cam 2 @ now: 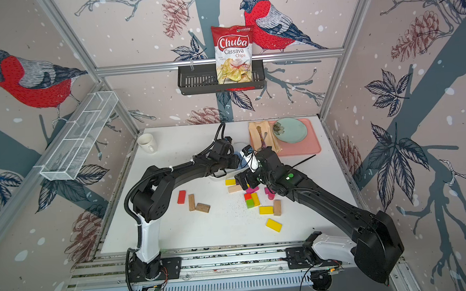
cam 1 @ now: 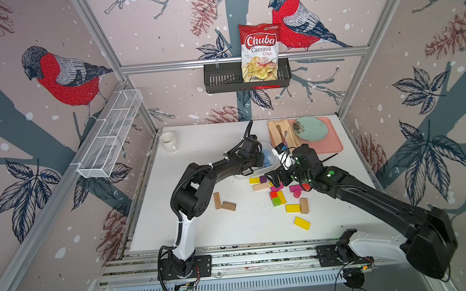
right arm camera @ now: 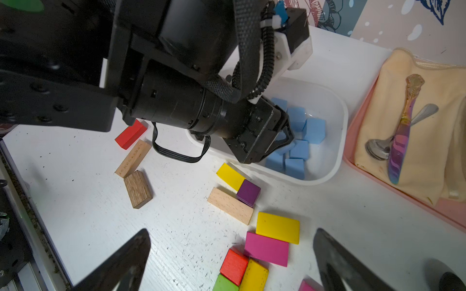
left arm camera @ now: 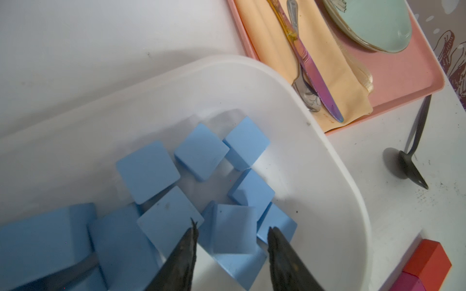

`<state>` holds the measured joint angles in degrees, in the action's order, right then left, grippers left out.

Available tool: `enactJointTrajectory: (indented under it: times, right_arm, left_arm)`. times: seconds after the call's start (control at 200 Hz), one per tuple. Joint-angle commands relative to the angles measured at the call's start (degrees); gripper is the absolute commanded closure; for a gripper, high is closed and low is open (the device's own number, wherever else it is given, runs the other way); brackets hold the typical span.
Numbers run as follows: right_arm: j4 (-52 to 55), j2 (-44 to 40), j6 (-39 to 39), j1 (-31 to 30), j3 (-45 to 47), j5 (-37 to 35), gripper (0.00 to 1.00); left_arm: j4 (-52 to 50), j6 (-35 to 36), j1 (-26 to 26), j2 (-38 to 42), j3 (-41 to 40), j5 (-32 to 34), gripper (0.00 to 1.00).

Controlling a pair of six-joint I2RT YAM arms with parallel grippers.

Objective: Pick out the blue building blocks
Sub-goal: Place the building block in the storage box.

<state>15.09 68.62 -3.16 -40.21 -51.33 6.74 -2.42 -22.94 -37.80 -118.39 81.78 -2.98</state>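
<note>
Bright, even light; wide-angle edge distortion.

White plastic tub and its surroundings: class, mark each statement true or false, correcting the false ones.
1. The light blue painted blocks lie inside the white plastic tub. True.
2. The right tool grips a yellow block. False: it is open and empty.
3. A red block lies in the tub. False: the red wooden bar lies on the white table, outside it.
4. A silver spoon rests on the pale orange napkin on the pink tray. True.
</note>
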Motion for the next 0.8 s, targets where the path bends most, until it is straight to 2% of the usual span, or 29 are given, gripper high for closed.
enactJointTrajectory:
  times: [0.0, 0.05, 0.155, 0.33, 0.58, 0.795]
  right_arm:
    - [-0.7, -0.2, -0.1, 0.0, -0.1, -0.6, 0.01]
    - [-0.7, -0.2, -0.1, 0.0, -0.1, -0.7, 0.0]
    - [-0.8, -0.3, -0.2, 0.0, -0.1, -1.0, 0.0]
    - [-2.1, -1.1, -0.7, 0.2, 0.5, -2.4, 0.0]
    - [-7.2, -3.9, -3.7, 1.0, 3.4, -7.0, 0.01]
    - [-14.2, -7.3, -9.4, 3.7, 8.8, -17.3, 0.01]
  left_arm:
    - [0.4, 1.0, 0.0, 1.2, 0.0, 0.3, 0.41]
    - [0.5, 1.1, 0.0, 1.6, 0.0, 0.2, 0.36]
    - [0.8, 1.3, 0.1, 3.1, -0.6, 0.6, 0.31]
    - [4.2, 1.5, 0.3, 9.9, -5.7, 2.9, 0.22]
    - [14.1, 1.9, 1.0, 24.3, -19.5, 8.1, 0.04]
    - [24.2, 4.1, 1.2, 36.9, -33.9, 17.3, 0.04]
